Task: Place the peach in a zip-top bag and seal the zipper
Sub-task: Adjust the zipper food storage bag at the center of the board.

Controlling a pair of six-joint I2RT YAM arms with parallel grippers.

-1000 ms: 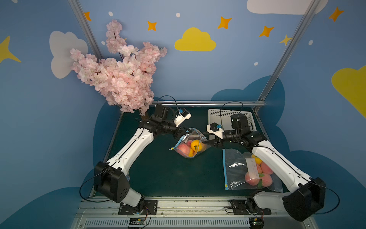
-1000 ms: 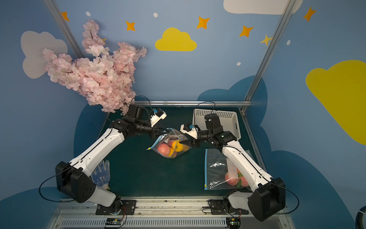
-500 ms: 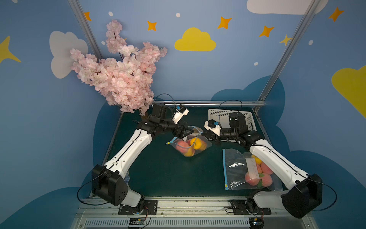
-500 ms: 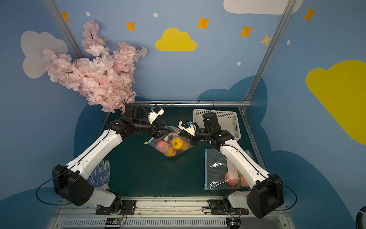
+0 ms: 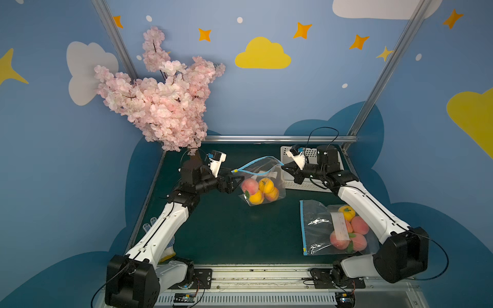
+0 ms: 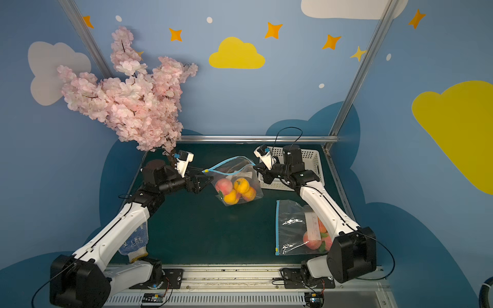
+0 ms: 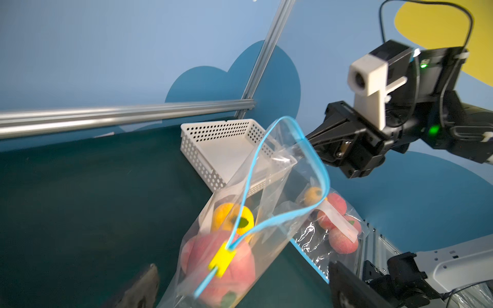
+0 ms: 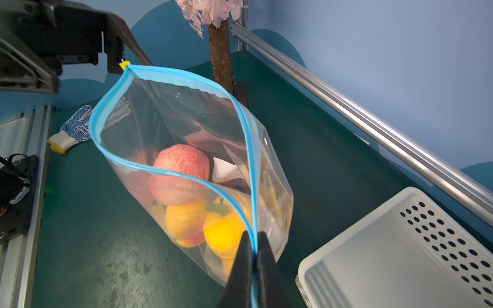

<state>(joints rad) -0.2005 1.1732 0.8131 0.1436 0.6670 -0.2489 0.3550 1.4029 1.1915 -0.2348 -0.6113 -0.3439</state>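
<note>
1. Jaws on my left gripper (image 5: 236,183) have just sprung wide, releasing the bag's rim.
2. My right gripper (image 8: 253,241) now pinches the far corner of the zip-top bag (image 5: 266,166).
3. Peaches (image 5: 250,184) sit inside, but the zipper (image 8: 170,72) gapes, so sealing remains.

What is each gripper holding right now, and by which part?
The right gripper pinches the zip-top bag by one end of its blue zipper strip. The left gripper is open, holding nothing.

The right claw (image 5: 283,167) pinches the open bag (image 5: 264,172).
</note>
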